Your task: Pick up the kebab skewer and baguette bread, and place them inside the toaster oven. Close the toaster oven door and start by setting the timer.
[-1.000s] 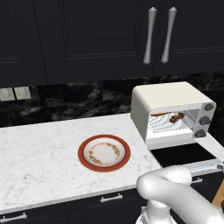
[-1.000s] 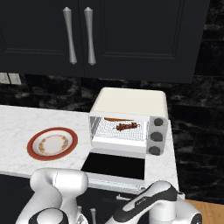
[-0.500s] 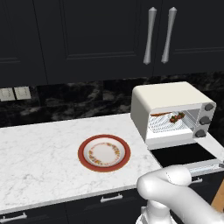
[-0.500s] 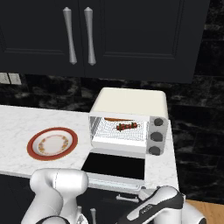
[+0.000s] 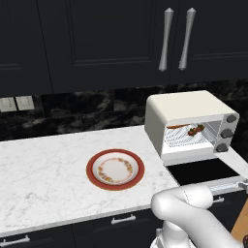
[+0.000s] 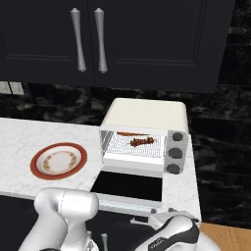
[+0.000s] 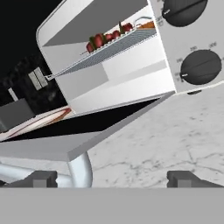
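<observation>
Skewer (image 6: 141, 142) and baguette (image 6: 131, 134) lie on the oven (image 6: 147, 115) rack; the empty pincer (image 7: 111, 178), jaws apart, sits below the lowered door (image 6: 127, 185), at its front right corner, apparently to lift it.

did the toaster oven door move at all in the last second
No. The toaster oven door lies folded down flat in front of the toaster oven, its front edge at the same spot on the counter as before.

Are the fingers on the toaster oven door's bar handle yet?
Apart. The hand view shows the fingers spread wide, with the door's bar handle running behind the left finger, and only its end showing between them.
</observation>
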Controlling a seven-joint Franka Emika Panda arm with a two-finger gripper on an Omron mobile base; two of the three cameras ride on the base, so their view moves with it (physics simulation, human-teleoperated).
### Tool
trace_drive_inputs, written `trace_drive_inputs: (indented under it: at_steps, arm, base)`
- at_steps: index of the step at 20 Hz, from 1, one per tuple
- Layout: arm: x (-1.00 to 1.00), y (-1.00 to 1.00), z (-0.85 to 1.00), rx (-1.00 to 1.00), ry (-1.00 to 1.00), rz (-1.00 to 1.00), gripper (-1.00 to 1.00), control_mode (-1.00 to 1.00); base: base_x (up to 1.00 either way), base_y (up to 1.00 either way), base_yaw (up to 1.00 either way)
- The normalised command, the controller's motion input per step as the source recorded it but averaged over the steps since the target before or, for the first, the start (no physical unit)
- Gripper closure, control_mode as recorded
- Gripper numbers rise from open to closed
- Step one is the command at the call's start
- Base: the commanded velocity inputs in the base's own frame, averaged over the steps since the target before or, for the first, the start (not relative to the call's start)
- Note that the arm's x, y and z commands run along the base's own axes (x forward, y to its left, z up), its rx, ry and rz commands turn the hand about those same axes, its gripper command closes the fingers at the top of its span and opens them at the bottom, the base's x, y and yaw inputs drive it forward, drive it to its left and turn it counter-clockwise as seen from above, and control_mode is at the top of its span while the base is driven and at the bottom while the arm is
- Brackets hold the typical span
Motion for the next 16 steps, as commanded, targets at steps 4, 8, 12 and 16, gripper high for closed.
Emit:
trace_drive_inputs:
  at_steps: [4,8,12,16]
  arm:
    - [0.00,0.03,0.03,0.07,-0.05,0.00,-1.00,-1.00]
    - [0.02,0.04,0.09,0.08,-0.05,0.00,-1.00,-1.00]
    - [0.16,-0.03,0.02,0.09,-0.02,0.00,-1.00,-1.00]
    - [0.12,-0.01,0.15,0.12,-0.02,0.00,-1.00,-1.00]
  base:
    - [0.00,0.00,0.00]
    - [0.00,0.00,0.00]
    - [0.00,0.00,0.00]
    - [0.00,0.00,0.00]
